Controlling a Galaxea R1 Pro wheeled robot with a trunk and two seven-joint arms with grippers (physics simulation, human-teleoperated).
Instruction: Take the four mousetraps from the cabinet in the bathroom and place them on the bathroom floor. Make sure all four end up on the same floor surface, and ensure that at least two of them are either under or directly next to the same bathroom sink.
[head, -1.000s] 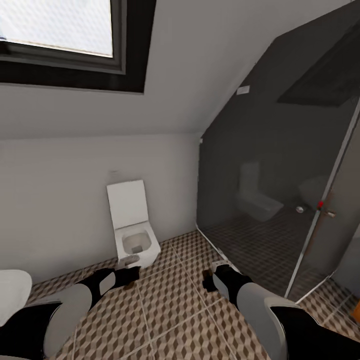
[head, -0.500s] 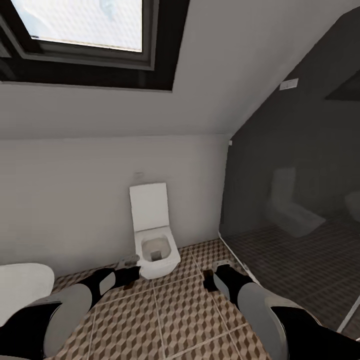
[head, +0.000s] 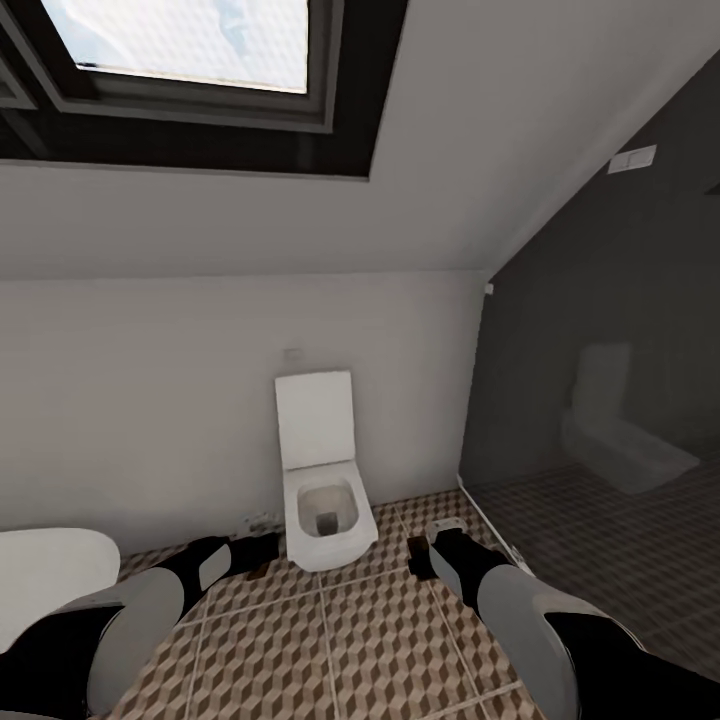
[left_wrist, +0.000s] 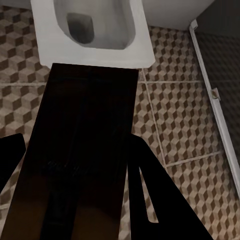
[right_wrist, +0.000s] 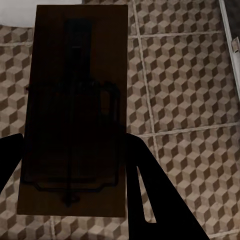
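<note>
Room: attic bathroom, sloped ceiling with a skylight, cube-patterned bathroom floor.
Left gripper: at 7 o'clock, closed around a mousetrap, carried low, probably ready for setting down.
Toilet: at 6 o'clock, against the wall.
Right gripper: at 5 o'clock, clamped onto a second mousetrap.
Glass partition: at 3 o'clock.

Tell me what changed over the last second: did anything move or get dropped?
Only the camera swung left: the toilet and the dark shower glass slid rightward in the head view, with no motion of their own. Nothing was let go. The left gripper still holds the left mousetrap and the right gripper the right mousetrap, arms posed as before.
</note>
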